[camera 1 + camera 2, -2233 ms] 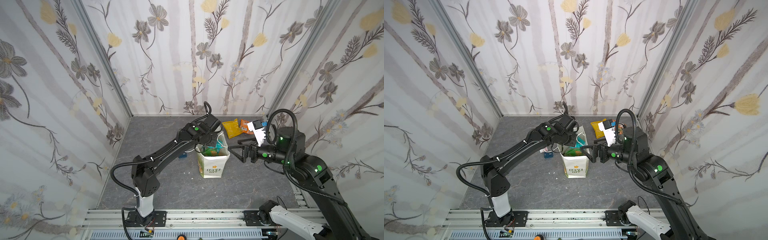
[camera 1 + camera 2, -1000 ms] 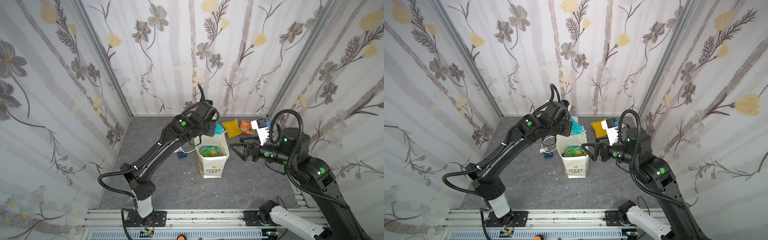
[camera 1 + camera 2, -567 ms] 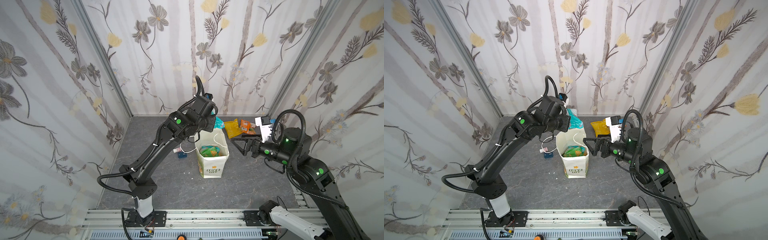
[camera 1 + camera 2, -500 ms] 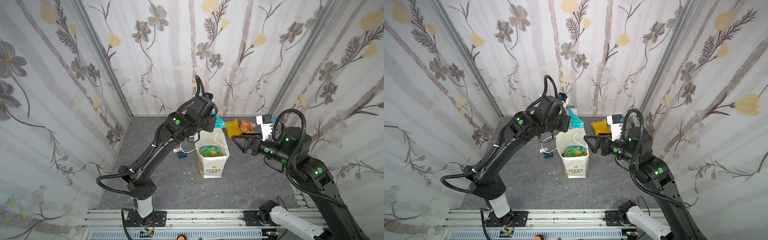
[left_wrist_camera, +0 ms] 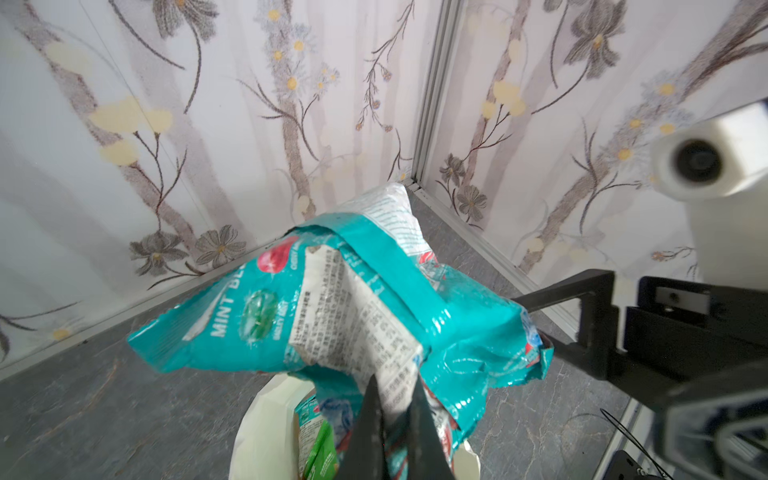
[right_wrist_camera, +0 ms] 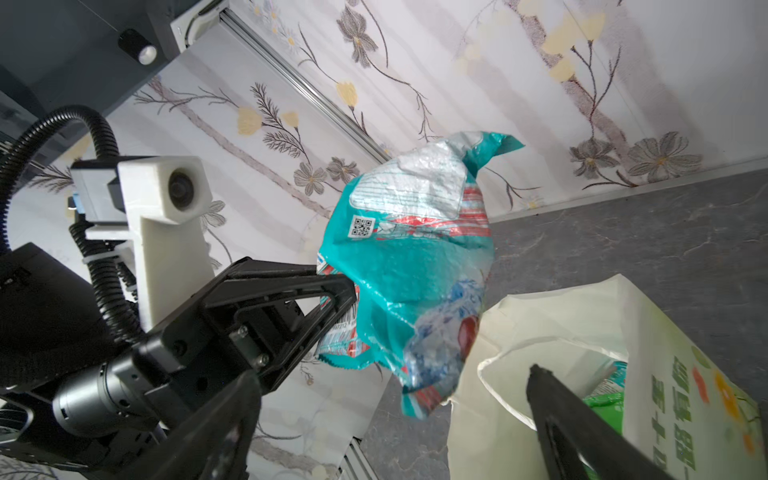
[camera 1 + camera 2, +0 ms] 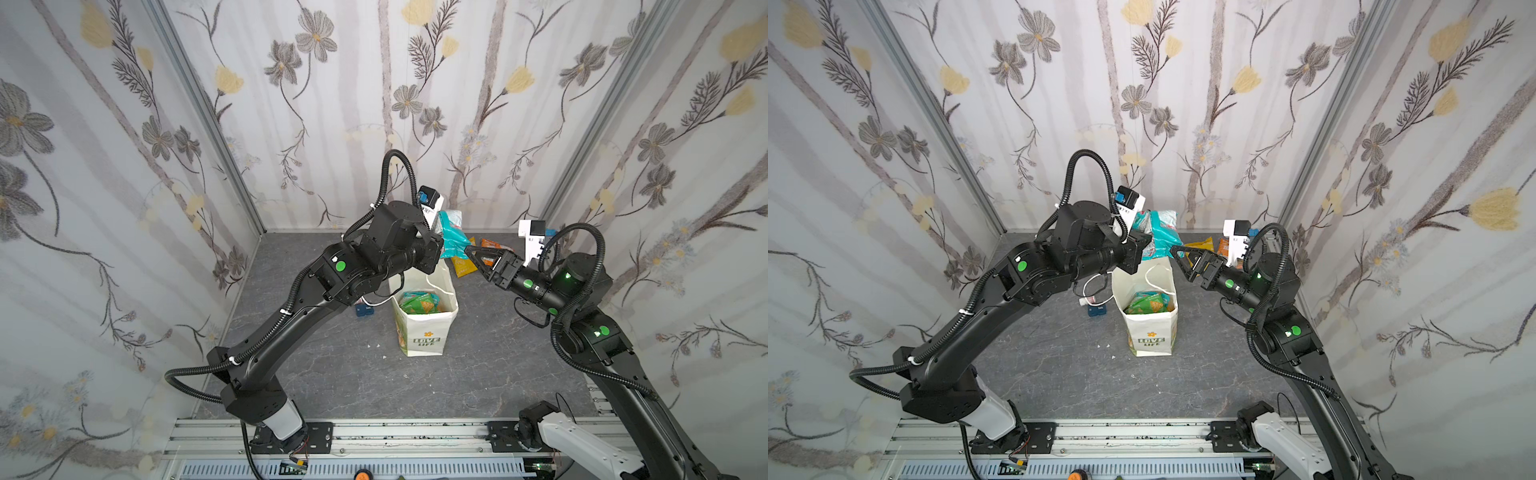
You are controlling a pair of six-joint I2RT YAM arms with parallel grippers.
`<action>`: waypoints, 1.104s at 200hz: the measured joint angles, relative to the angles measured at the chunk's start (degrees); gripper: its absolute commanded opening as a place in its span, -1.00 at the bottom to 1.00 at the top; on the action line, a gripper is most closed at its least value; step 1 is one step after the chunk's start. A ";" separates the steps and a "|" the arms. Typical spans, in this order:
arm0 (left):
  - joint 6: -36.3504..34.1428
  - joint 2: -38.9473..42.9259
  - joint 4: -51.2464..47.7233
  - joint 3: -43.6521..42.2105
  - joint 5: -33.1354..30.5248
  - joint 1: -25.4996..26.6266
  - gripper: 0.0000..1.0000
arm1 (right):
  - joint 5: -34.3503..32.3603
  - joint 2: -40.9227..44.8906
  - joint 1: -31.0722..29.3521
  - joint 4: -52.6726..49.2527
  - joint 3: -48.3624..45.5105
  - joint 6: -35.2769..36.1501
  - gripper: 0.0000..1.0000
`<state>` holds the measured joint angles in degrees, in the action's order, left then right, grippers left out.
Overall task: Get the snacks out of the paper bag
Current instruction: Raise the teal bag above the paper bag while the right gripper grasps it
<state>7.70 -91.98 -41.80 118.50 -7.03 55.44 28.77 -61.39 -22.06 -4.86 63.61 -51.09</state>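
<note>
The white paper bag point(image 7: 424, 332) point(image 7: 1152, 332) stands upright mid-floor with its mouth open. Inside it lies a green snack point(image 7: 419, 303) point(image 7: 1148, 303) point(image 6: 602, 401). My left gripper point(image 5: 395, 382) point(image 6: 349, 291) is shut on a crinkled teal snack packet point(image 7: 453, 235) point(image 7: 1158, 232) point(image 5: 353, 299) point(image 6: 415, 266) and holds it in the air above the bag's far rim. My right gripper point(image 7: 473, 259) point(image 7: 1180, 262) point(image 6: 388, 378) is open, level with the packet's lower end and just to its right. It holds nothing. A yellow snack point(image 7: 463, 266) point(image 7: 1198, 245) and an orange snack point(image 7: 490, 245) lie on the floor at the back.
A small dark blue box point(image 7: 365, 309) point(image 7: 1097, 310) and a tiny white-and-red item point(image 7: 1086, 300) lie left of the bag, beside a white cord handle. Patterned walls close in the back and both sides. A metal rail runs along the front edge.
The left arm has lifted the teal packet up out of the bag and toward the back. The right gripper has risen and moved in toward the packet, still open.
</note>
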 measured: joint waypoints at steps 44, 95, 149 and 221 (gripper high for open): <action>-1.07 1.03 4.72 -1.92 1.16 0.90 -1.00 | 3.48 -1.99 0.13 10.36 -2.86 -7.52 0.54; -1.49 1.46 6.71 -3.15 1.20 1.49 -1.00 | 3.87 -2.21 0.26 16.20 -3.74 -11.43 0.14; -1.46 3.45 9.09 -5.46 1.79 1.90 -1.00 | 3.85 -2.47 0.28 17.46 -3.74 -11.63 -0.29; -1.44 4.74 10.34 -7.17 2.75 1.95 -0.59 | 3.85 -2.67 0.28 18.08 -3.54 -11.37 -0.95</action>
<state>6.26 -87.24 -31.46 111.33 -4.27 57.39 32.62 -64.05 -21.78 13.21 60.07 -62.46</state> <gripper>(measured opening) 0.153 0.081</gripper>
